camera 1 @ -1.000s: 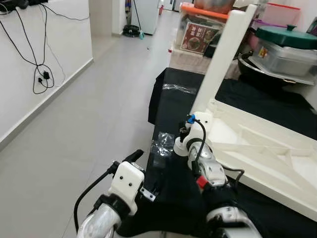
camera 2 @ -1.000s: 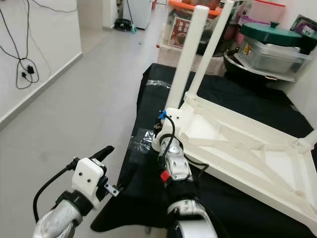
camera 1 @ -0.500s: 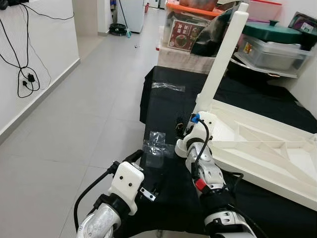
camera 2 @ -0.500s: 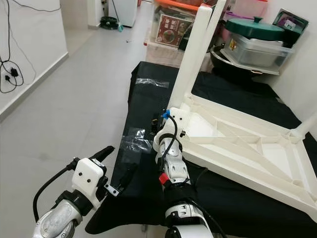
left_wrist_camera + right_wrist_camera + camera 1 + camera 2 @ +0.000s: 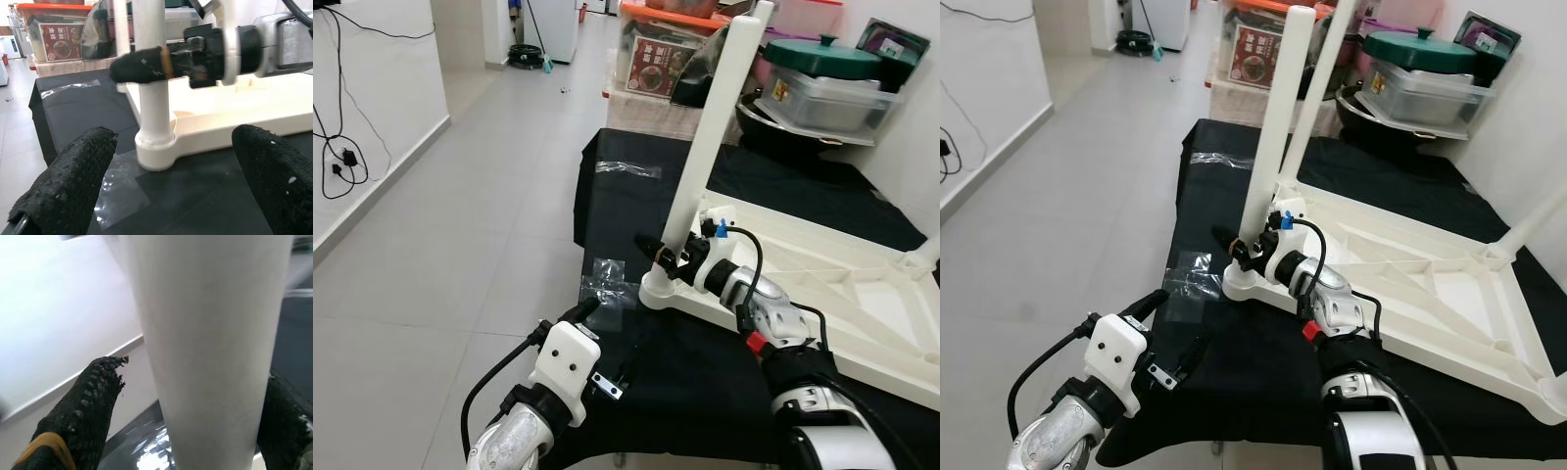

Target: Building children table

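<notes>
where right gripper [image 5: 658, 253] straddles it, table leg [image 5: 710, 152] stands upright.

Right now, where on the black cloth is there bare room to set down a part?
Bare cloth lies near the front edge, and past the leg toward the tubs. Crowded: the tabletop covers the right, and the right end effector straddles the leg.

Silver arms with white wrist housings. Black mesh-textured fingers [image 5: 63, 186]. Black looped cables. Red tag and blue connector on right arm [image 5: 759, 313].
</notes>
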Available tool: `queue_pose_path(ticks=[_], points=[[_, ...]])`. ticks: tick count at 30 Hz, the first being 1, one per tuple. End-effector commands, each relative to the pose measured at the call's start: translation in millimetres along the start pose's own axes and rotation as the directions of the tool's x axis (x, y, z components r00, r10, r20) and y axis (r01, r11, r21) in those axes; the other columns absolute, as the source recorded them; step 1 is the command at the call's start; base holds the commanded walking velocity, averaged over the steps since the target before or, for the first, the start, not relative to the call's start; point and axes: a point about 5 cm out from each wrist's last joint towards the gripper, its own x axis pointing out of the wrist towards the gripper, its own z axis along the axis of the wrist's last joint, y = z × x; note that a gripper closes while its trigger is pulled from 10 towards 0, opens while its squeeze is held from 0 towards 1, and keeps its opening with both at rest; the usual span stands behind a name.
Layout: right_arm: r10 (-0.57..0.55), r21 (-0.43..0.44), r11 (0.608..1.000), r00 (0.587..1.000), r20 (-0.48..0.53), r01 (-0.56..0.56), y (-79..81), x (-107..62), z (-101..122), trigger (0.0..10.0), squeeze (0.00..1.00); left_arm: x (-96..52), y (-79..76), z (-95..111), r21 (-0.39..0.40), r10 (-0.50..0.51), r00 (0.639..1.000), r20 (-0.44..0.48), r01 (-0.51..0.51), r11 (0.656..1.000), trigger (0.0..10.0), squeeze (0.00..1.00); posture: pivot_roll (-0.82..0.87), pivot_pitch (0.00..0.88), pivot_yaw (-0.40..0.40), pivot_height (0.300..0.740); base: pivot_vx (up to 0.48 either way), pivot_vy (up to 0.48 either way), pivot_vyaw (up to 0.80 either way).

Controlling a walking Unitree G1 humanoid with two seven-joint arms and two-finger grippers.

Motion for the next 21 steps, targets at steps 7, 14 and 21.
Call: queue_pose_path(ticks=[7, 14, 21], points=[[0.396, 0.036, 0.918, 0.914, -0.086, -0.394, 34.4, 19.8, -9, 10.0, 0.0, 0.3, -0.8, -1, 0.002, -0.001, 1.0, -0.009, 0.001, 1.0, 10.0, 0.0, 0.17, 0.0, -0.184, 0.74, 0.0, 0.0, 0.0], [0.376, 0.01, 0.926, 0.921, -0.102, -0.377, 34.5, 30.8, -11, 0.0, 0.0, 0.1, -1.4, 0, 0.003, -0.001, 1.0, -0.009, 0.001, 1.0, 10.0, 0.0, 0.18, 0.0, -0.186, 0.74, 0.0, 0.0, 0.0], [-0.004, -0.056, 0.998, 0.999, -0.039, 0.002, 13.8, 40.6, -6, 0.0, 0.0, 0.0, -1.4, -1, 0.001, 0.0, 1.0, -0.01, 0.0, 1.0, 10.0, 0.0, 0.16, 0.0, -0.181, 0.74, 0.0, 0.0, 0.0]])
